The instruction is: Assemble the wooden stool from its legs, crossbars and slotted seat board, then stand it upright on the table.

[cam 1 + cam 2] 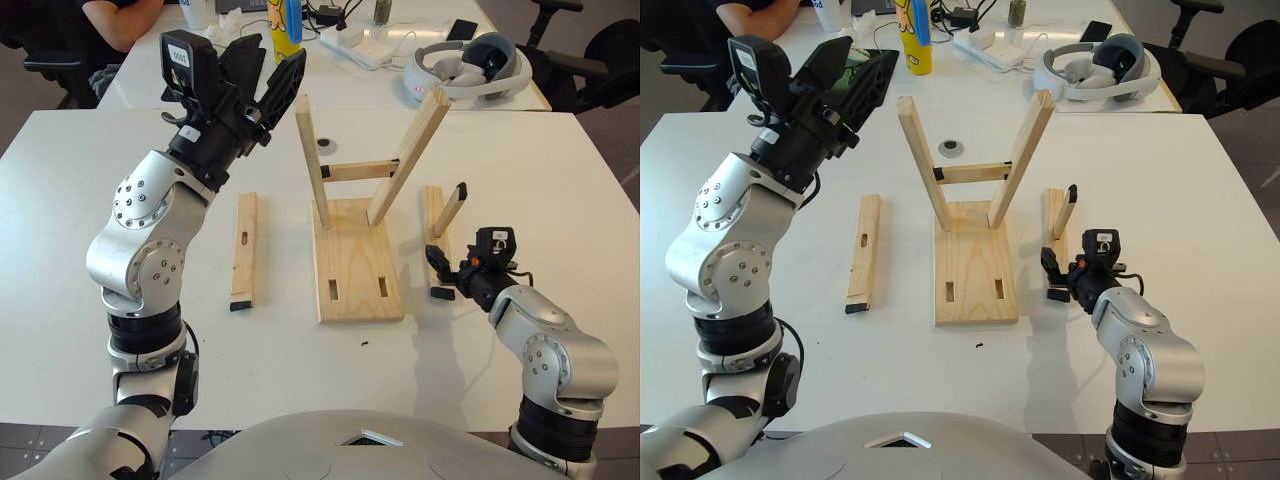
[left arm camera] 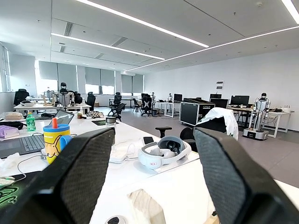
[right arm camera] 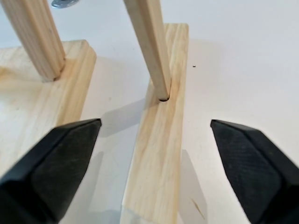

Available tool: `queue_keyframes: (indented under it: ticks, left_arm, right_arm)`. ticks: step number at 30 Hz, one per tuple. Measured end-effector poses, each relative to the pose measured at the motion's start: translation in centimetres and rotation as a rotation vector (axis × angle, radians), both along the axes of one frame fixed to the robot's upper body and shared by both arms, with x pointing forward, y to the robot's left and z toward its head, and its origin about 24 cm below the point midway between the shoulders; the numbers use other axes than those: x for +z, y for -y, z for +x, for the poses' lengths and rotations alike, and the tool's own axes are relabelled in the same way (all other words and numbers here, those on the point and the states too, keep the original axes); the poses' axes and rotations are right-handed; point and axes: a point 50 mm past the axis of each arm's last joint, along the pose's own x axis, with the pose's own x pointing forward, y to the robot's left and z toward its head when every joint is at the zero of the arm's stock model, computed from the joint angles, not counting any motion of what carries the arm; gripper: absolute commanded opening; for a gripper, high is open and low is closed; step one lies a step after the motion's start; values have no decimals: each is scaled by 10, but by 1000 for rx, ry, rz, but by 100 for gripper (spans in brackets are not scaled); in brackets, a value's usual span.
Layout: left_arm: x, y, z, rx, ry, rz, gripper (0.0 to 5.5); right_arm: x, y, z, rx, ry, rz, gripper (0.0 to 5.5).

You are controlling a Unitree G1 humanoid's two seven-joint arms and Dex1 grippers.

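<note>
The slotted seat board (image 1: 355, 265) lies flat mid-table. Two legs (image 1: 312, 160) (image 1: 412, 150) stand up from its far end, joined by a crossbar (image 1: 358, 171). A loose leg (image 1: 244, 250) lies flat to the left. To the right lies another leg (image 1: 432, 225) with a crossbar (image 1: 452, 208) stuck upright in it. My left gripper (image 1: 272, 70) is raised above and left of the standing legs, open and empty. My right gripper (image 1: 438, 272) sits low at the near end of the right leg (image 3: 159, 154), open, with one of its fingers (image 3: 56, 158) on each side.
A second table behind carries a white VR headset, a yellow bottle (image 1: 286, 28) and a power strip (image 1: 355, 40). A small metal disc (image 1: 951, 148) lies behind the standing legs. Bare tabletop (image 1: 120, 180) stretches out to the far left and right.
</note>
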Motion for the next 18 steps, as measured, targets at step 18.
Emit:
queue_keyframes:
  ticks: [18]
  left_arm:
    - [5,1,4,12,25,23,314]
  right_arm:
    - [-24,-8,31,6,-75,-48,410]
